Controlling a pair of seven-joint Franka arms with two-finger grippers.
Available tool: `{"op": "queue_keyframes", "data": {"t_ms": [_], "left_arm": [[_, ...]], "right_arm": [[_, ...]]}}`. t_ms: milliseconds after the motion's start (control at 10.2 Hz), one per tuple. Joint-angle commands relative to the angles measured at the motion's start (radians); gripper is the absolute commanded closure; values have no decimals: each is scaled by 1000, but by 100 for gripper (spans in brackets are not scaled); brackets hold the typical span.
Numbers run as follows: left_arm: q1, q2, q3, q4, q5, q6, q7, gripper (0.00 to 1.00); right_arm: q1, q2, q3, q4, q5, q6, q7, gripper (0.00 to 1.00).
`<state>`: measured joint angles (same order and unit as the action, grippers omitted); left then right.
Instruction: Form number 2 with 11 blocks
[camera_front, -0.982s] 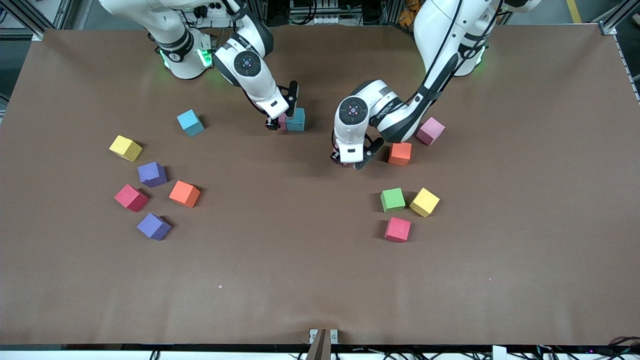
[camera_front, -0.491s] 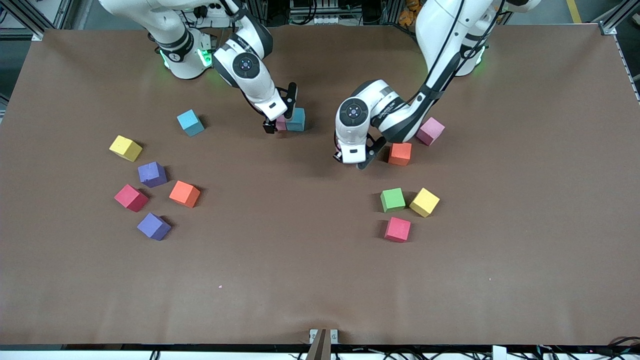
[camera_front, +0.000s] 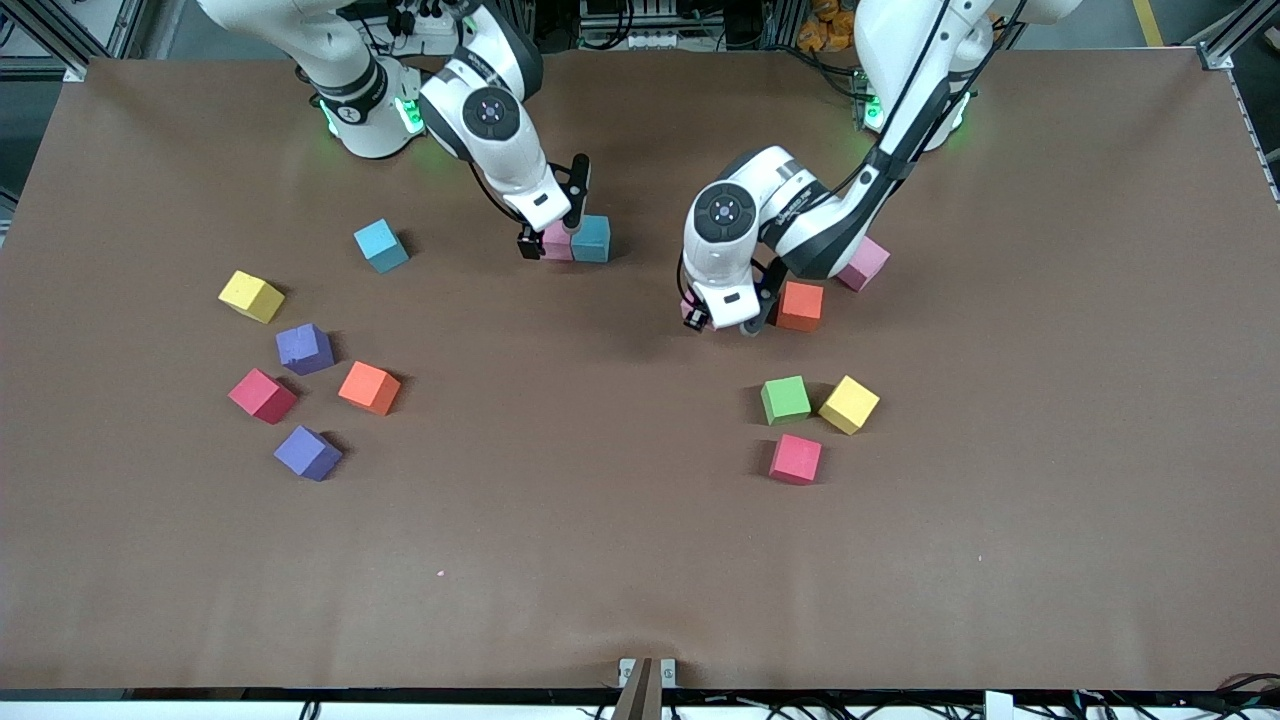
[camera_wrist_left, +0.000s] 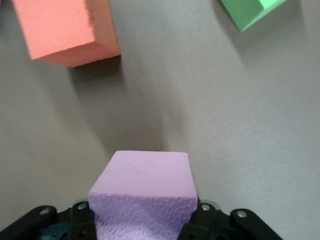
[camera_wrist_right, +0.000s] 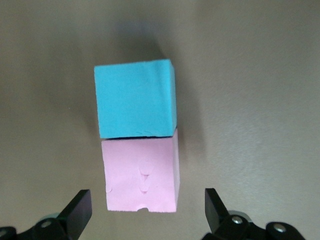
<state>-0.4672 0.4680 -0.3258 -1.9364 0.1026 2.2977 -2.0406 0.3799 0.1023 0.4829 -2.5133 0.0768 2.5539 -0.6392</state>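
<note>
A pink block (camera_front: 556, 242) and a light blue block (camera_front: 592, 239) sit touching side by side, flat on the counter, near the robots' bases. A lilac block (camera_wrist_left: 145, 192) is lifted off the counter, beside an orange block (camera_front: 800, 306); another pink block (camera_front: 866, 262) lies just past it. Green (camera_front: 785, 400), yellow (camera_front: 849, 404) and red (camera_front: 796, 459) blocks cluster nearer the camera. Toward the right arm's end lie blue (camera_front: 380, 245), yellow (camera_front: 251, 296), purple (camera_front: 304, 348), red (camera_front: 262, 395), orange (camera_front: 369, 387) and purple (camera_front: 307, 452) blocks, scattered apart.

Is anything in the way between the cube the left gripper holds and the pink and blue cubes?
Nothing visible: only bare table lies between the left gripper's pink cube and the pair.
</note>
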Motion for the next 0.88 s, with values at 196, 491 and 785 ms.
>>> {"op": "queue_keyframes", "data": {"t_ms": [196,491,785], "left_arm": [[-22,-46,-4,-15,14,-20,-239,99],[-36,-45,-4,-16,14,-21,-323,99],[-74,-35,-6,-16,14,-17,-442,99]], "right_arm": [[-157,-133,26,-4,0,-107,-42,0],[-294,-170,11,27,-2,-196,-63,0],[-478,-78,-7,175,-12,-199,-103,0]]}}
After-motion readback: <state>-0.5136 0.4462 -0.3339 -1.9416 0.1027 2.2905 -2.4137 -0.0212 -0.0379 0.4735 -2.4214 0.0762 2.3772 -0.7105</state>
